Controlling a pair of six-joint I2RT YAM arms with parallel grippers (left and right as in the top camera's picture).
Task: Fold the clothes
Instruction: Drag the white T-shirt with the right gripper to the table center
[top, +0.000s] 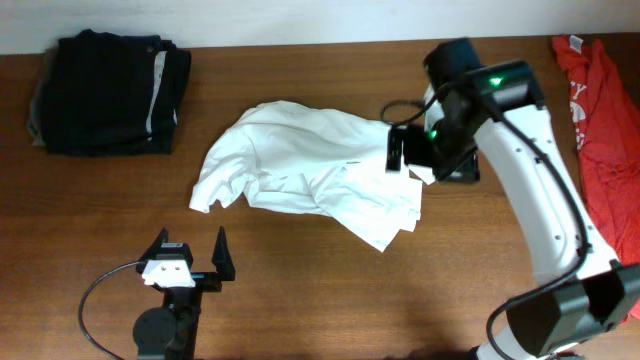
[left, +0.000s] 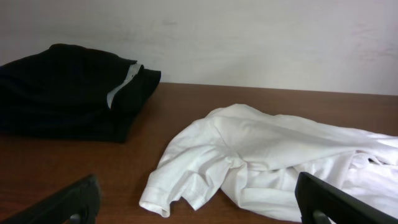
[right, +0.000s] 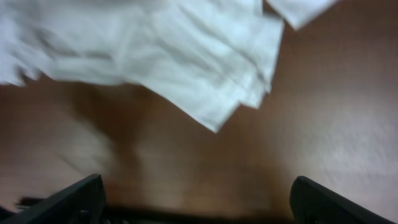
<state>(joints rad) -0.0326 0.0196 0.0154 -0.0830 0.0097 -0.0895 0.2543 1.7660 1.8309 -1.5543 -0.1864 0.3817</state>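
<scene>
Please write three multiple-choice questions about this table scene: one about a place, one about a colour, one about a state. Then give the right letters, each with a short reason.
1. Where does the white T-shirt lie?
A. near the middle of the table
B. on the floor
C. in a basket

2. What colour is the garment at the right edge?
A. blue
B. red
C. yellow

3. In what state is the left tool?
A. shut on cloth
B. open and empty
C. shut and empty

Answers:
1 A: it lies crumpled on the wood.
2 B: the overhead view shows red cloth.
3 B: its jaws stand apart with nothing between.
</scene>
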